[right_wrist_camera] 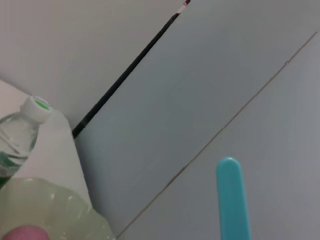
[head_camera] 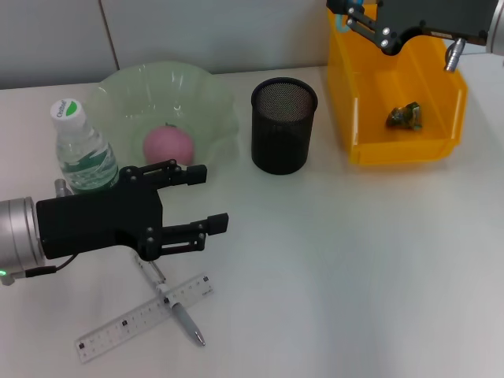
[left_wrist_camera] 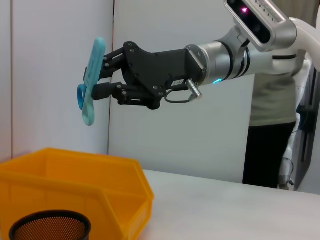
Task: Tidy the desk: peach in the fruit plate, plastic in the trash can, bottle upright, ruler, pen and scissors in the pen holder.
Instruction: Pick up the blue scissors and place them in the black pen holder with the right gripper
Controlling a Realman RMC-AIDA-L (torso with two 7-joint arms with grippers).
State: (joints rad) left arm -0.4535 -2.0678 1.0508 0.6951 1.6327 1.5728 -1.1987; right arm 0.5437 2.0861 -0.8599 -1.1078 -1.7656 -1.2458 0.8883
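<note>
High at the back right, over the yellow trash can, my right gripper is shut on light-blue scissors, which hang upright; their blue tip shows in the right wrist view. A crumpled piece of plastic lies inside the can. The black mesh pen holder stands left of it. A pink peach sits in the green fruit plate. The bottle stands upright. My left gripper is open and empty, above the clear ruler and the pen.
The pen lies crossed over the ruler near the table's front left edge. A person in a light top stands beyond the table's far side in the left wrist view. Bare white table surface stretches to the front right.
</note>
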